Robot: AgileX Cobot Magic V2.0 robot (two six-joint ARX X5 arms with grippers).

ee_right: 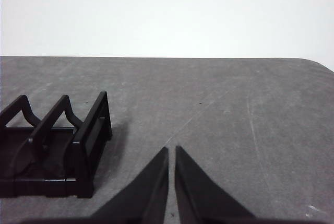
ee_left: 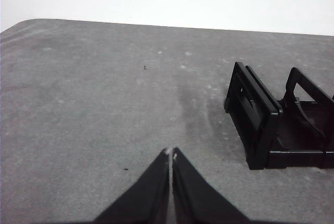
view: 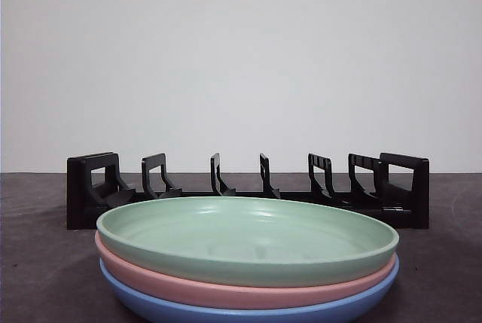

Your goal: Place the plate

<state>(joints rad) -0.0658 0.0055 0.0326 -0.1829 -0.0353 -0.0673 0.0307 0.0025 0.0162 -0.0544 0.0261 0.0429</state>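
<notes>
Hovering over bare table (ee_left: 94, 109), the left claw (ee_left: 170, 153) has its jaws pressed together and holds nothing; one end of the black rack (ee_left: 261, 125) lies near it, off to the side. The right claw (ee_right: 171, 151) hangs over the table by the rack's other end, its jaws nearly touching with only a thin slit between them, gripping nothing. In the front view neither arm shows. The green plate (view: 248, 236) sits on top of a pink plate (view: 226, 289), which rests on a blue plate (view: 248, 312), the stack standing in front of the rack, whose slots hold no plate.
</notes>
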